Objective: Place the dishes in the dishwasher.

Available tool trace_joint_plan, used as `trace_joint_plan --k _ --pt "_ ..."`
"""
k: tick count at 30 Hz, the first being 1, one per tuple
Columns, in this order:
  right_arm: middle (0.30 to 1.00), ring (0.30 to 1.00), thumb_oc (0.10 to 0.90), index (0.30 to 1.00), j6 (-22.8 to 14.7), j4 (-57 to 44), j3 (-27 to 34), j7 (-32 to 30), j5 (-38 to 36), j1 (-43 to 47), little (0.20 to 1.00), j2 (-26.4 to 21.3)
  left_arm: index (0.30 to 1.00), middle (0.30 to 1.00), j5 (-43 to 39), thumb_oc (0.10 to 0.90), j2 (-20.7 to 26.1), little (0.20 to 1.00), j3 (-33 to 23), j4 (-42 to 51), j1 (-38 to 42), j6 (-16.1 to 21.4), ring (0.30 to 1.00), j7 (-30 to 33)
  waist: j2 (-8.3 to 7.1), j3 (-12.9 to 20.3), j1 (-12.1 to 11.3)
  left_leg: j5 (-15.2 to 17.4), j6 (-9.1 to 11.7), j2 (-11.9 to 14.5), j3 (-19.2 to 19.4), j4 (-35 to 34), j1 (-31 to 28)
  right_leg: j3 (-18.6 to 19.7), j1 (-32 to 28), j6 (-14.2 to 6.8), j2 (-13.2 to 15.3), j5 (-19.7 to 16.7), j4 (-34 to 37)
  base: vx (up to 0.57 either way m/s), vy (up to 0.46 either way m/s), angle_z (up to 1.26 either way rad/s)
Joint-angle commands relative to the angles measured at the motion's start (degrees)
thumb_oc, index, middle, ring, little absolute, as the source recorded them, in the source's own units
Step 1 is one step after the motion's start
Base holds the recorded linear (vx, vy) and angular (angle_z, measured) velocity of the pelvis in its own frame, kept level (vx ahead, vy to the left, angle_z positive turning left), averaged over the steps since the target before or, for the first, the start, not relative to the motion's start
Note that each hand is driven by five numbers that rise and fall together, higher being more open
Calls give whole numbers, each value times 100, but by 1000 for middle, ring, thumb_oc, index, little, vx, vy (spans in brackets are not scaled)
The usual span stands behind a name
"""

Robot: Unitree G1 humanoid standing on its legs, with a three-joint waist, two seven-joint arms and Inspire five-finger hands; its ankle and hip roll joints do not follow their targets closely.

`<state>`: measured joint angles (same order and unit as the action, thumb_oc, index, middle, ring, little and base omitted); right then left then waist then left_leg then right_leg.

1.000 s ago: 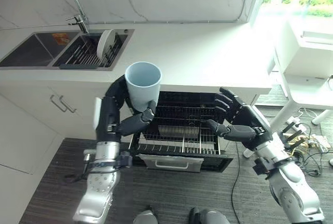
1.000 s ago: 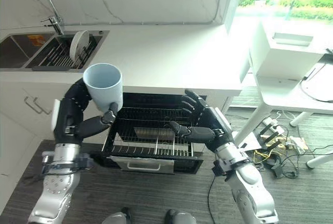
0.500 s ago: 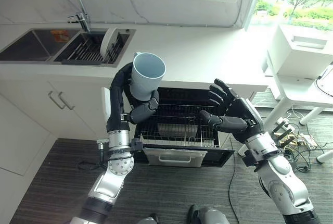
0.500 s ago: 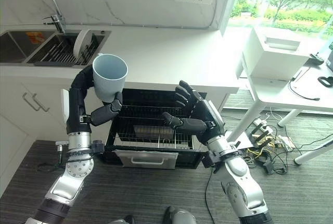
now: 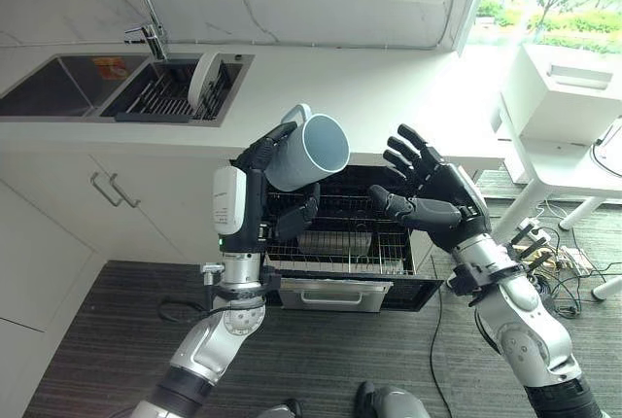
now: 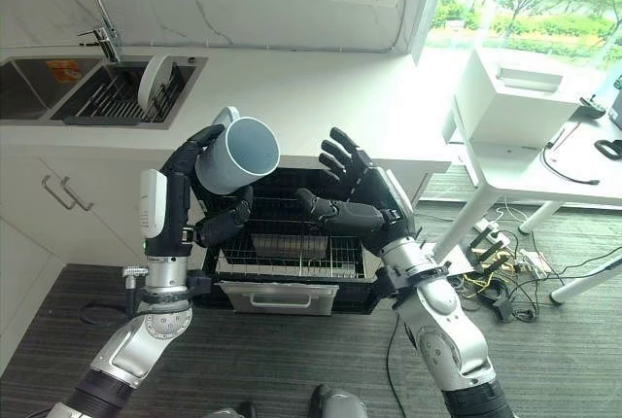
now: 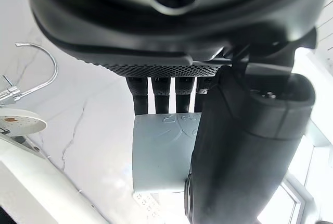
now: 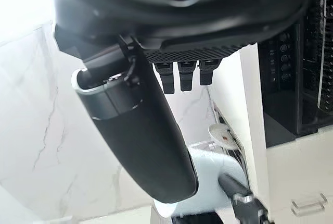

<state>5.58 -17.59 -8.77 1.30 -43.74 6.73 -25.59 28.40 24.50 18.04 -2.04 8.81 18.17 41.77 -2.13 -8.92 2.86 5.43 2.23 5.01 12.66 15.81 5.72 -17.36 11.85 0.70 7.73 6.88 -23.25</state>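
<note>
A pale blue mug (image 5: pixel 311 152) is held in the air in front of the counter edge, tipped so its mouth faces right. My left hand (image 5: pixel 275 151) is shut on it, fingers over its back and thumb below; the mug (image 7: pixel 161 151) also shows past the fingers in the left wrist view. My right hand (image 5: pixel 431 194) is open just right of the mug, fingers spread, not touching it. Below both hands the dishwasher (image 5: pixel 342 287) stands open with its wire rack (image 5: pixel 330 248) pulled out. A white plate (image 5: pixel 199 80) stands upright in the sink's drying rack (image 5: pixel 160 97).
The white counter (image 5: pixel 389 107) runs across the back, with a sink (image 5: pixel 58 92) and tap (image 5: pixel 146 34) at the left. A white cabinet with handles (image 5: pixel 112 190) is left of the dishwasher. A white side table (image 5: pixel 573 87) stands to the right, with cables on the floor.
My left hand has turned the mug from upright to tipped with its mouth to the right and carried it rightward. My right hand has risen and come closer to it.
</note>
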Motion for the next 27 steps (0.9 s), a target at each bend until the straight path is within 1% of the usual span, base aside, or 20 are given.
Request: trace_joint_plan --k 1,12,21,24,27 --pt "900 900 800 900 -391 -603 116 149 -440 625 900 229 300 300 8 400 248 300 140 222 616 456 300 341 -144 522 -58 920 167 397 -168 138 -212 535 -599 -1025 370 164 606 0 0 0" --pt "900 900 800 900 -232 -627 -217 55 -535 846 900 381 300 300 -17 400 184 300 439 174 728 460 300 424 -139 554 -93 912 191 410 -198 138 -216 533 -642 -1011 350 205 606 0 0 0" --pt "900 900 800 900 -151 -611 -335 -8 -508 924 900 404 300 300 -55 400 155 300 581 175 831 419 300 433 -134 563 -75 897 198 427 -189 138 -213 552 -647 -1006 338 213 606 0 0 0" --pt "900 900 800 900 -95 -633 -354 -12 -512 933 900 409 300 300 -54 400 132 300 633 159 849 463 300 402 -137 575 -66 897 196 431 -176 138 -213 568 -645 -1008 331 219 606 0 0 0" --pt "900 900 800 900 -121 -630 -363 -37 -515 927 900 427 300 300 -30 400 111 300 702 167 874 472 300 369 -141 581 -57 898 193 433 -173 138 -215 586 -641 -1004 320 220 606 -1 -1 -1"
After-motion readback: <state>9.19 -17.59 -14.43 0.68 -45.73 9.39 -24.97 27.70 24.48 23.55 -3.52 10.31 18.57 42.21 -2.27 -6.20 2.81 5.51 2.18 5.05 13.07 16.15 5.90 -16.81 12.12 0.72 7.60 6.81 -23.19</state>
